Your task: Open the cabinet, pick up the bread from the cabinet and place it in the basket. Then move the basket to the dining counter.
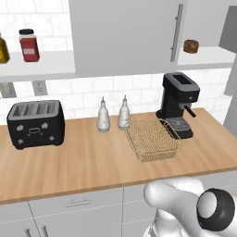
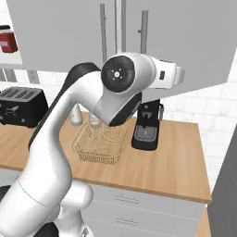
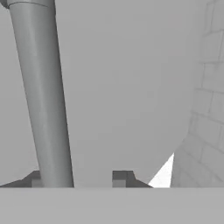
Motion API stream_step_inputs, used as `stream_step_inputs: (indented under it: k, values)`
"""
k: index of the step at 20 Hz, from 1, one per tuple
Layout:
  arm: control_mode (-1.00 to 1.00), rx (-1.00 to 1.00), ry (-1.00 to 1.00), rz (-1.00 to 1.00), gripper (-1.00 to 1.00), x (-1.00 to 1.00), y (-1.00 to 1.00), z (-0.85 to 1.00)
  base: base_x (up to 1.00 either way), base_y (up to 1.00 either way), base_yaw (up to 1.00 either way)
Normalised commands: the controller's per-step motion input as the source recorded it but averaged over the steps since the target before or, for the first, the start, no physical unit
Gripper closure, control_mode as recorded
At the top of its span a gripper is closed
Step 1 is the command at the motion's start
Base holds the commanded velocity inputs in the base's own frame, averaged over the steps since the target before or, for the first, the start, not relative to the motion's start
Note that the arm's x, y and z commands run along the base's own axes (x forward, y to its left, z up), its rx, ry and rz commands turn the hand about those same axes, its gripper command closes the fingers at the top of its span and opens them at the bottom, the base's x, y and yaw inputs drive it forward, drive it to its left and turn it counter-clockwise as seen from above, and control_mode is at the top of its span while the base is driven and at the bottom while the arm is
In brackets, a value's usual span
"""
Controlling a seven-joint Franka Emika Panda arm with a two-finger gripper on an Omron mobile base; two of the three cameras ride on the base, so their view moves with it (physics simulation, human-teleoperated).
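The cabinet (image 1: pixel 120 37) has its left door shut and its right door (image 2: pixel 194 41) swung out. Inside, the small dark-brown bread (image 1: pixel 190 46) rests on the white shelf. In the hand view my gripper (image 3: pixel 76 179) is open, its jaws on either side of the door's grey bar handle (image 3: pixel 43 96). The bar lies against the left fingertip (image 3: pixel 33 180), with a gap to the right one. My hand (image 2: pixel 169 74) reaches up to that door. The golden wire basket (image 1: pixel 152 139) sits empty on the wood worktop below. The dining counter is out of view.
A black coffee machine (image 1: pixel 178 99) stands to the right of the basket. Two white bottles (image 1: pixel 113 115) stand to the basket's left, and a black toaster (image 1: pixel 35 122) sits further left. A red jar (image 1: pixel 28 45) is on the open shelf. My arm hides part of the worktop in the right base view.
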Motion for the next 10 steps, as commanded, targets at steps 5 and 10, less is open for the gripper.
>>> stream_step_inputs:
  k: [5, 10]
  values:
    - [-1.0, 0.0, 0.0, -0.12, 1.0, -0.68, -1.0, -0.07, 0.0, 0.0, 0.0]
    - [-1.0, 0.01, -0.19, -0.26, 1.0, -0.84, -0.27, 0.11, 0.0, 0.0, 0.0]
